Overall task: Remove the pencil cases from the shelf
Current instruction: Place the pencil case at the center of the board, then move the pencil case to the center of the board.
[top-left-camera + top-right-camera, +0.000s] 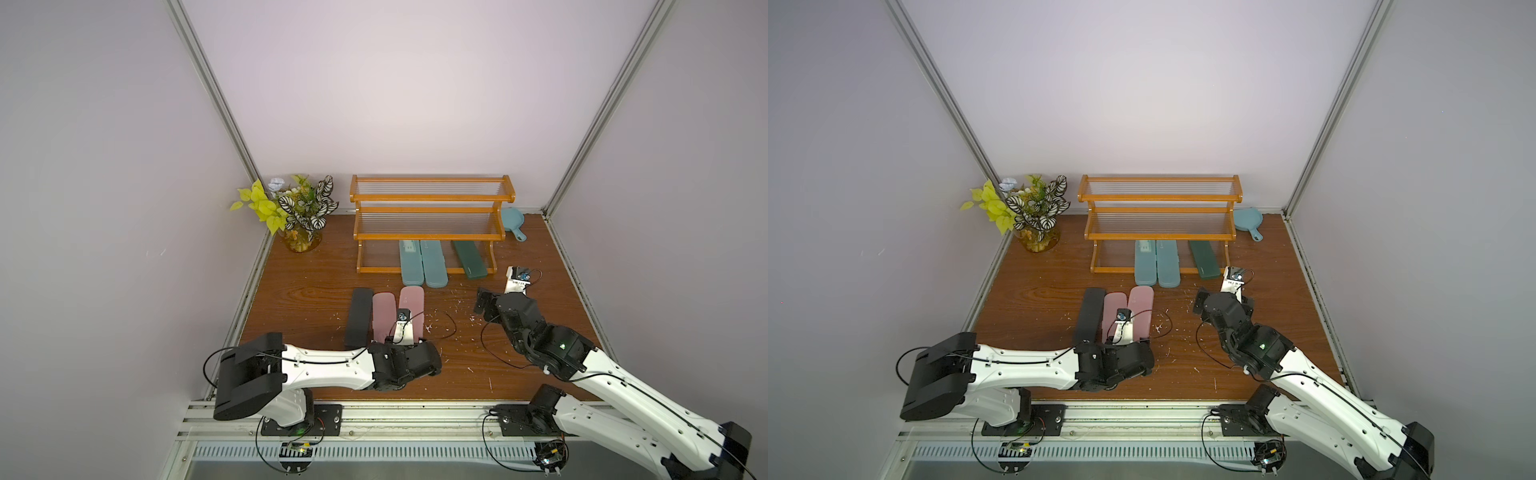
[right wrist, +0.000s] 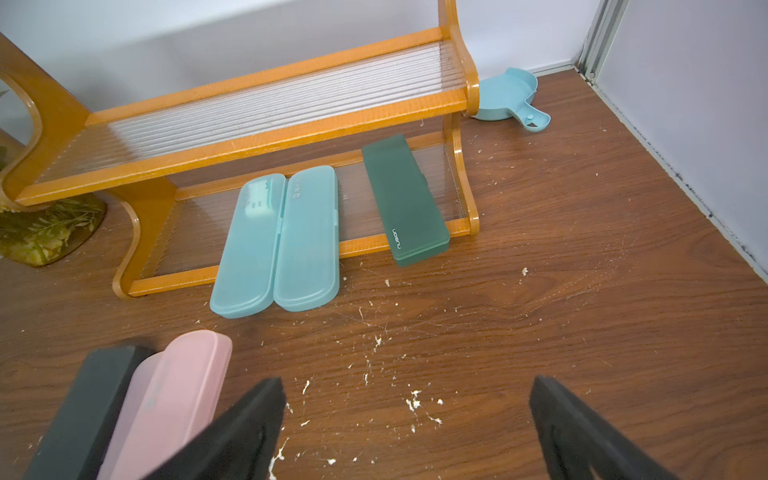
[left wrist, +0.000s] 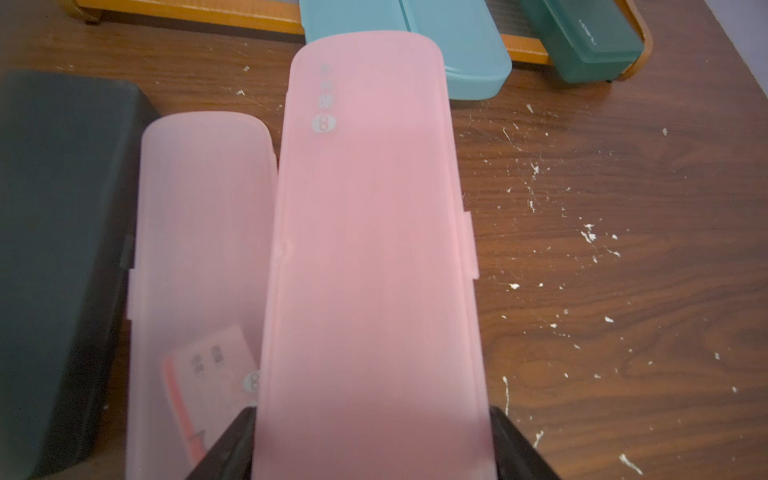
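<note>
Now | left jaws clamped on pink case (image 3: 365, 257) | we set it flat beside other pink case (image 3: 199, 249) | right jaws apart

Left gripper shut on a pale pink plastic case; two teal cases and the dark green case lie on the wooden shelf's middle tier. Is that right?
Wrong tier. The right wrist view shows the two teal plastic cases and the dark green plastic case on the bottom tier of the orange-brown wooden shelf. The left gripper is shut on the pale pink plastic case.
</note>
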Robot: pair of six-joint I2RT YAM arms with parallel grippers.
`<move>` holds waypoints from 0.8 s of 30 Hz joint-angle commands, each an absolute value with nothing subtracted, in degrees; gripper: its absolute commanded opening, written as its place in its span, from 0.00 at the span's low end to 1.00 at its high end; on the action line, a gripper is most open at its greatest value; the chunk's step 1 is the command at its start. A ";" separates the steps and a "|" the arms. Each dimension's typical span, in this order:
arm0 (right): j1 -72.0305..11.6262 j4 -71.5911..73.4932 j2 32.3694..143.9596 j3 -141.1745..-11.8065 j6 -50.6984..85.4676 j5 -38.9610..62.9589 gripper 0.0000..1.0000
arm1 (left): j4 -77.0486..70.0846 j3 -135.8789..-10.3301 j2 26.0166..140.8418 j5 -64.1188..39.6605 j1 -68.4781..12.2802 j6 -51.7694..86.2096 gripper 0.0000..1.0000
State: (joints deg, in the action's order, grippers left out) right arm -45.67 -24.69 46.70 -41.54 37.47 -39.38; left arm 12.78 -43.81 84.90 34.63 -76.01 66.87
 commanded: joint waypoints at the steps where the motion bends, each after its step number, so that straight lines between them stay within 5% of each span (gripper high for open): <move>1: -45.44 -25.91 46.06 -42.85 38.79 -42.07 0.99 | 10.49 -45.77 87.89 36.50 -77.55 68.82 0.59; 24: -45.06 -30.82 41.10 -41.57 40.76 -41.88 0.99 | 11.00 -45.87 96.22 37.43 -76.70 71.15 0.59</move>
